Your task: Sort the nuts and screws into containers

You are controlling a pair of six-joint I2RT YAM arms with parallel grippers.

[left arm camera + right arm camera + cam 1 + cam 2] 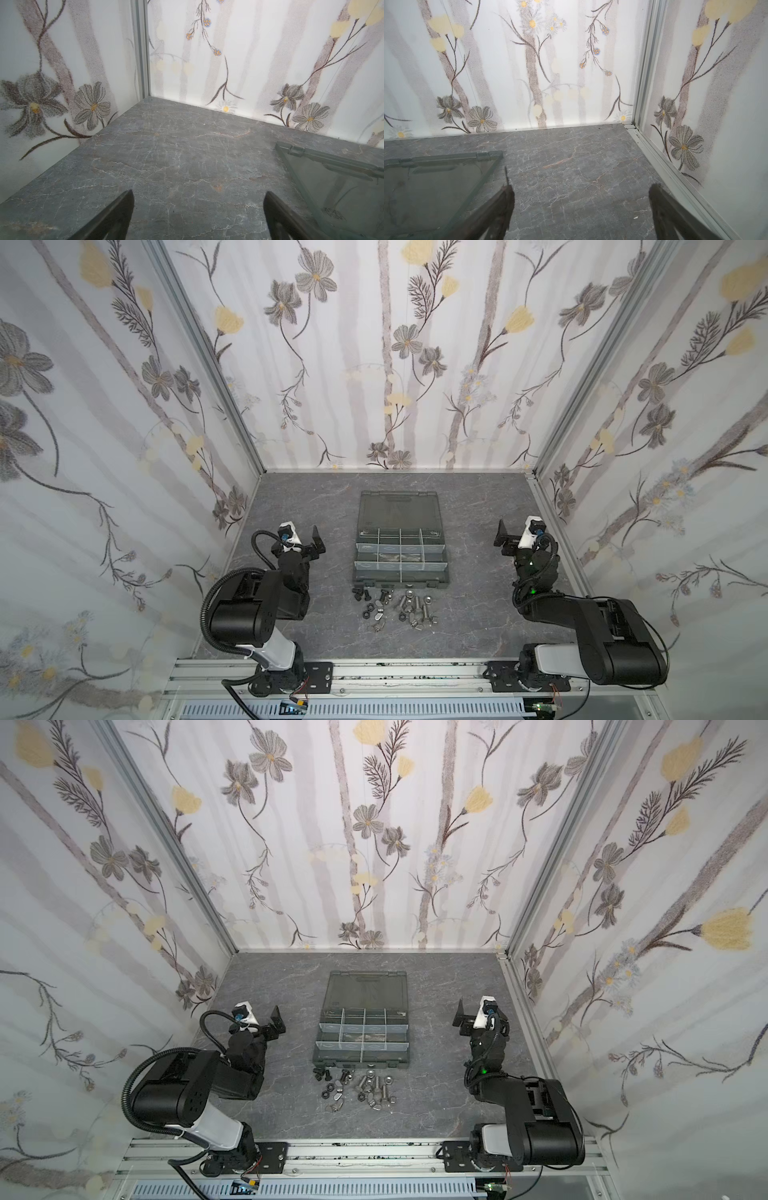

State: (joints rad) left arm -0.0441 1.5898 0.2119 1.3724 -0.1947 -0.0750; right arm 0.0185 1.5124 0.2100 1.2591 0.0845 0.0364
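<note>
Screws [424, 608] and nuts [368, 612] lie in a loose heap on the grey counter [478, 614], between its front edge and the organizer box's containers [401, 566], whose lid [399, 510] lies open toward the back edge. The left end effector [198, 193] and right end effector [580, 187] hang near the side edges, jaws spread wide, holding nothing.

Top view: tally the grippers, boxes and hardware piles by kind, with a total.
Grippers: 2, the left gripper and the right gripper, both open
Box: 1
Pile of screws and nuts: 1
Total: 4
</note>
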